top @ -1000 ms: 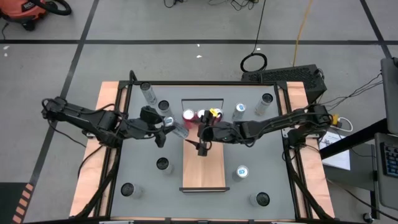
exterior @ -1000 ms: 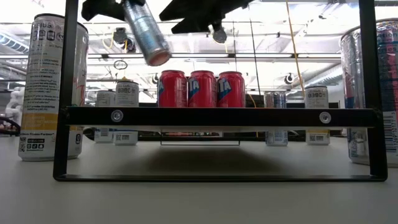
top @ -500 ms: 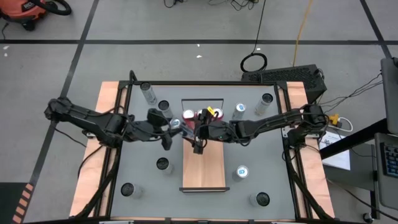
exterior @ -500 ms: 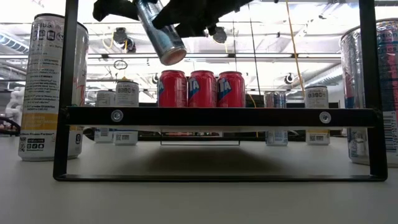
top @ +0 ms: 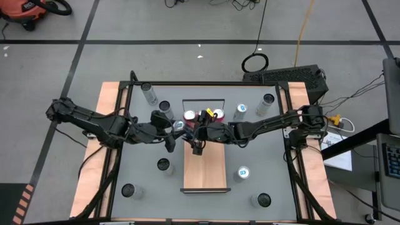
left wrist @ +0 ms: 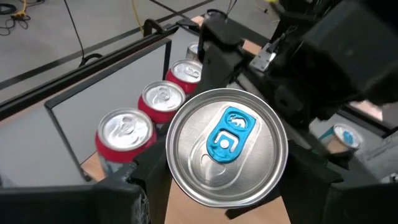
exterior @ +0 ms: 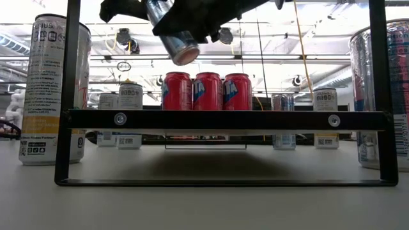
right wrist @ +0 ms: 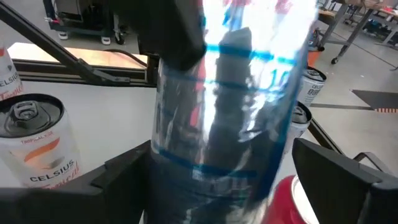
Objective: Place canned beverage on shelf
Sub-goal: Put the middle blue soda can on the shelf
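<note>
Silver can held in the air over the shelf [top: 204, 170], between both grippers.

Left gripper [top: 176, 129] clamps the silver can [left wrist: 227, 146], blue tab up, tilted above three red cans [exterior: 207, 91]; right gripper [top: 195, 134] gapes wide around it. A "CELSIUS" can [right wrist: 34, 140] stands on the table.

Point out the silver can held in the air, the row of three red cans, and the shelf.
Silver blue-tabbed can [left wrist: 226, 147], left wrist view: lid.
Three red cans [exterior: 207, 91], low view: middle can's side.
Light-wood shelf board [top: 205, 169], high view: bare top.

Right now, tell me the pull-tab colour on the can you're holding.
Bright blue, on the silver can; the left wrist view shows it best.
</note>
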Robot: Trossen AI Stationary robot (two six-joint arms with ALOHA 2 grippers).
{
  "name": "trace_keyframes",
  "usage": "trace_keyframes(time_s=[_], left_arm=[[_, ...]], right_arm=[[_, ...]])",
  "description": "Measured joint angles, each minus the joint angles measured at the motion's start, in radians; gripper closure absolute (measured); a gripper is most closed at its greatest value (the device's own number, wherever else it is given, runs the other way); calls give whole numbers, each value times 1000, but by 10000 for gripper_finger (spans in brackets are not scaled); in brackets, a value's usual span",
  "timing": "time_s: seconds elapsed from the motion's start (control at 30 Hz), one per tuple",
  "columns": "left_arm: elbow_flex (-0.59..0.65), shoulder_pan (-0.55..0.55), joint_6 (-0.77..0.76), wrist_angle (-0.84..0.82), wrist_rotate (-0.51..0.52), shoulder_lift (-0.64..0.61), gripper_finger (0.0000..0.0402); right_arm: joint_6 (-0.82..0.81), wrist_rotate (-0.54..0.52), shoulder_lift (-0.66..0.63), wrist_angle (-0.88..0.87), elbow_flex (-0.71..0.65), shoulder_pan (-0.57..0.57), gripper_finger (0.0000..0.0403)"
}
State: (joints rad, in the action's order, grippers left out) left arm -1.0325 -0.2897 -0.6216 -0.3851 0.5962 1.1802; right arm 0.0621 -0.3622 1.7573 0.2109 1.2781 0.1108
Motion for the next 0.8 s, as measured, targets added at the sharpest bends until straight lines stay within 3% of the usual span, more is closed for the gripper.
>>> trace_keyframes(time_s=[0.43, 0.67, 0.8], left_arm=[[0, 0, -7, 20, 25, 20, 170], [0, -2, 105, 45, -4, 22, 106], [-1, -15, 190, 120, -9, 8, 61]], right_arm=[[0, 27, -1, -15, -1, -6, 221], [3, 65, -6, -32, -1, 0, 211], [-4, 157, -32, -66, -2, 2, 206]])
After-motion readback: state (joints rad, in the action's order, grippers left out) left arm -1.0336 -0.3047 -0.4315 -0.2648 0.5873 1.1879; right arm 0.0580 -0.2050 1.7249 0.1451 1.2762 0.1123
